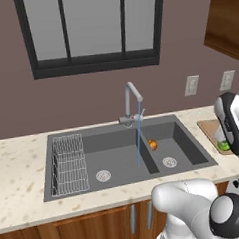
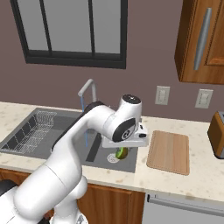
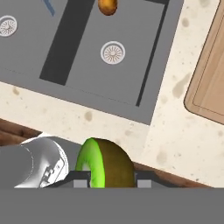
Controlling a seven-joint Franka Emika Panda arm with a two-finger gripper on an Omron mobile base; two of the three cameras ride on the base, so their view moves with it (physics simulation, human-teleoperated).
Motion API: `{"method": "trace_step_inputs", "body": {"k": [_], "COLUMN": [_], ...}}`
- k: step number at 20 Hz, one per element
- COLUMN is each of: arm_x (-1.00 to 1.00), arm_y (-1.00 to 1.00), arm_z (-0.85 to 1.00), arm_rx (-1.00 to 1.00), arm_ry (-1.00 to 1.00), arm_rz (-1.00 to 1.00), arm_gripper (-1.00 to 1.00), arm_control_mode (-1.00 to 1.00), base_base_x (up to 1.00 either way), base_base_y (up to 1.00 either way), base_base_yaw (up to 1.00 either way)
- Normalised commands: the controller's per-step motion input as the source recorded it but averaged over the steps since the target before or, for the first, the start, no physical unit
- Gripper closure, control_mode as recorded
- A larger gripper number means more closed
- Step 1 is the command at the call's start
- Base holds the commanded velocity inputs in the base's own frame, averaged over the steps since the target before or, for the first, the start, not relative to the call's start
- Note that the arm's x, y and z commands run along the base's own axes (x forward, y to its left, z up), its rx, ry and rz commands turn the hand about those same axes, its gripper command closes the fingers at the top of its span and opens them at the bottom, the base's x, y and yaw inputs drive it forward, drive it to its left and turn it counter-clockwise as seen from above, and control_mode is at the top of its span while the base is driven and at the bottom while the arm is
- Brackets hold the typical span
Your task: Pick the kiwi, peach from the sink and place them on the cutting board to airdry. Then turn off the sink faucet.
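Right now my pincer (image 3: 106, 180) is clamped on the kiwi (image 3: 105, 164); a slip before the cutting board (image 3: 210, 83) beyond drops it onto the table (image 3: 175, 131) beneath.

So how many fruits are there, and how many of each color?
Green kiwi, held in the gripper: 1
Orange peach, lying in the sink: 1
Total fruits: 2
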Motion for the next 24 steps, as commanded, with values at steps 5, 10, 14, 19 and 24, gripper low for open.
{"method": "trace_step_inputs", "body": {"k": [5,10,14,19,24], "arm_x": [0.00,0.00,0.01,0.10,0.13], "arm_y": [-0.15,-0.18,-0.22,-0.29,-0.31], "arm_z": [0.00,0.00,0.00,0.00,0.00], "arm_rx": [-0.07,-0.09,-0.07,-0.01,0.00], "arm_ry": [-0.05,-0.14,-0.14,-0.06,0.00], "arm_rz": [-0.06,-0.05,-0.06,-0.06,-0.05], "arm_gripper": [1.00,1.00,1.00,1.00,1.00], "arm_control_mode": [-1.00,-1.00,-1.00,-1.00,-1.00], "base_base_x": [0.00,0.00,0.00,0.00,0.00], "base_base_y": [0.00,0.00,0.00,0.00,0.00], "base_base_yaw": [0.00,0.00,0.00,0.00,0.00]}}
